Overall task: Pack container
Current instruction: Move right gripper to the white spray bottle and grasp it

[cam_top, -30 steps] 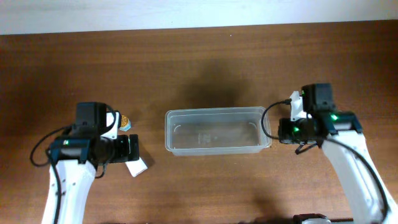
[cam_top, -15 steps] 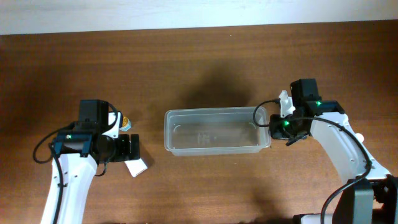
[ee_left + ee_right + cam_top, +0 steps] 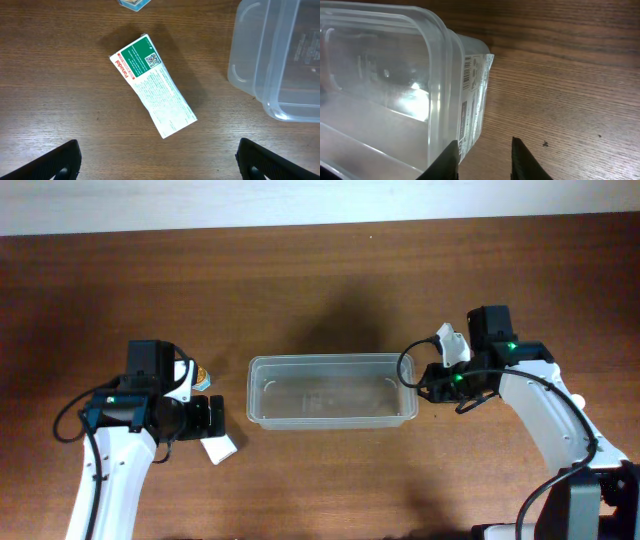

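Observation:
The container [image 3: 332,390] is a long clear plastic tub lying empty at the table's middle. My right gripper [image 3: 426,383] is at its right end. In the right wrist view the jaws [image 3: 485,162] stand a little apart with bare wood between them, and the left finger [image 3: 451,159] is against the container's labelled end wall [image 3: 472,95]. My left gripper [image 3: 211,416] is wide open and empty over a white and green box [image 3: 152,85] that lies flat on the table. The container's left corner [image 3: 280,55] shows in the left wrist view.
A small blue and orange item [image 3: 200,373] lies beside the left arm; its edge shows in the left wrist view [image 3: 135,4]. The white and green box [image 3: 220,446] lies left of the container. The table's far edge meets a pale wall [image 3: 320,200].
My right gripper has moved left onto the container's right end, and the container has slid a little to the left. The left arm has barely moved.

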You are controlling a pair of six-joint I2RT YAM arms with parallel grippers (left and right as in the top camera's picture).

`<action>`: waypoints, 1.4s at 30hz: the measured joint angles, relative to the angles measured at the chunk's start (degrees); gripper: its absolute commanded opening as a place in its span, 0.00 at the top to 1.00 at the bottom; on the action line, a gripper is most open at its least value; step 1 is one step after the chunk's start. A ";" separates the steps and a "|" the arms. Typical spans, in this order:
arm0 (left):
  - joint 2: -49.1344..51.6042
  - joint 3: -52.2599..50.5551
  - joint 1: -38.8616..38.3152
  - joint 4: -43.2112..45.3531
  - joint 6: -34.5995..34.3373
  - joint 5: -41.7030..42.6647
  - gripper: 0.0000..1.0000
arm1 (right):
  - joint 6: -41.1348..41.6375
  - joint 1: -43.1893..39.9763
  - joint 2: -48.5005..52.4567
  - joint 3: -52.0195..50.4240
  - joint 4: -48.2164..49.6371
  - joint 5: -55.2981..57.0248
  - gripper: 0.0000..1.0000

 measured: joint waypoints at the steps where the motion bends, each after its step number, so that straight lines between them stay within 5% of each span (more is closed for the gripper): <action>1: 0.00 0.00 0.00 0.00 0.00 0.00 0.00 | 0.00 0.00 0.00 0.00 -0.07 -0.15 0.69; 6: 0.00 0.00 0.00 0.00 0.00 0.00 0.01 | 2.51 0.00 -0.20 2.73 -4.31 1.27 0.59; 9: 0.00 0.00 0.00 0.00 0.00 0.00 0.01 | 3.93 0.00 -1.73 9.25 -9.42 4.70 0.43; 16: 0.00 0.00 0.00 0.04 0.00 0.00 0.01 | 4.68 -0.24 -5.44 27.82 -19.06 14.25 0.24; 30: 0.00 0.00 0.00 0.04 0.00 0.24 0.01 | 4.31 -12.07 -0.02 30.69 -23.89 18.88 0.23; 42: 0.00 0.00 0.00 0.42 0.00 0.24 0.01 | 2.78 -12.46 12.52 30.69 -24.96 19.10 0.30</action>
